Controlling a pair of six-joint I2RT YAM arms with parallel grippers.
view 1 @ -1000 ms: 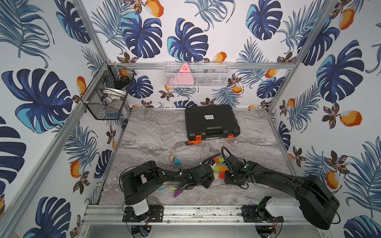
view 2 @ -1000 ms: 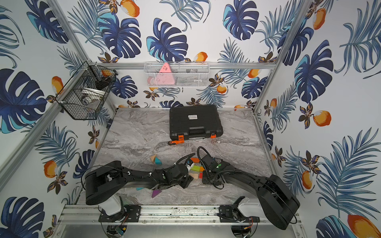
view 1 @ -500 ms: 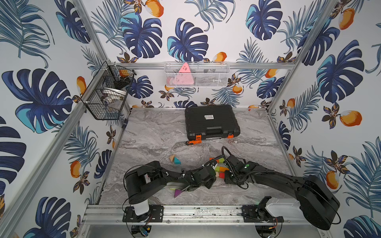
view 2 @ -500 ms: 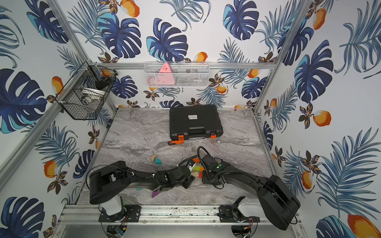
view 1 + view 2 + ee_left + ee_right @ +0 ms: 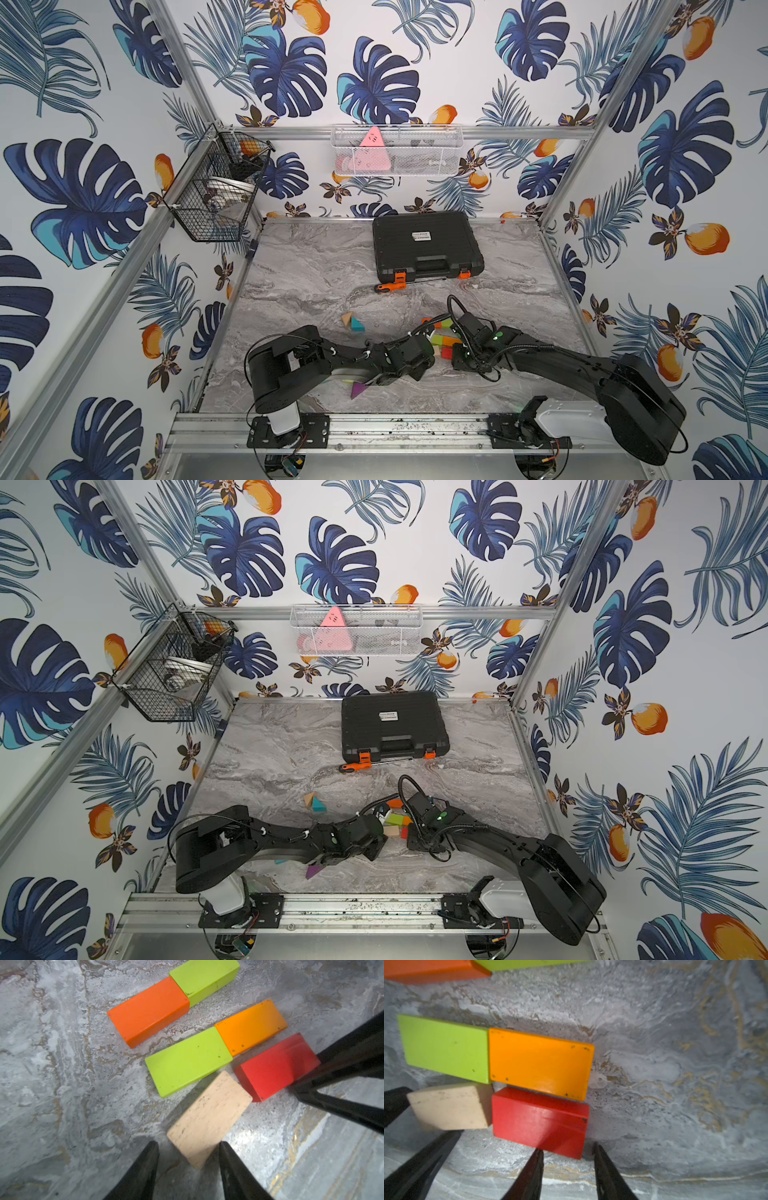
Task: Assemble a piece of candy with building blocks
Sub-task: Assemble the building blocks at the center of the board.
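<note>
**Both claws at the near row of blocks**

We see the left claw [image 5: 188,1146] partly open, its two fingers either side of the near end of the plain wood block [image 5: 209,1118]. One finger is at the block's edge and the other stands clear of it, so nothing is clamped. This block lies askew on the worktop [image 5: 311,270], its far end up against the lime green block [image 5: 187,1059] and just beside the red block [image 5: 276,1066].

The right claw [image 5: 567,1148] is also partly open. Its tips sit at the red block's near edge, with one corner of the block between them, and it grips nothing.

The lime green block meets the amber block [image 5: 251,1026] end to end, and the red block lies alongside the amber one. Beyond them the orange block [image 5: 149,1011] and a second green block [image 5: 204,978] form another end-to-end row.

In a top view, the teal and wood triangles [image 5: 352,322] lie apart from this cluster, and the purple triangle [image 5: 359,388] shows beneath the left arm.
</note>
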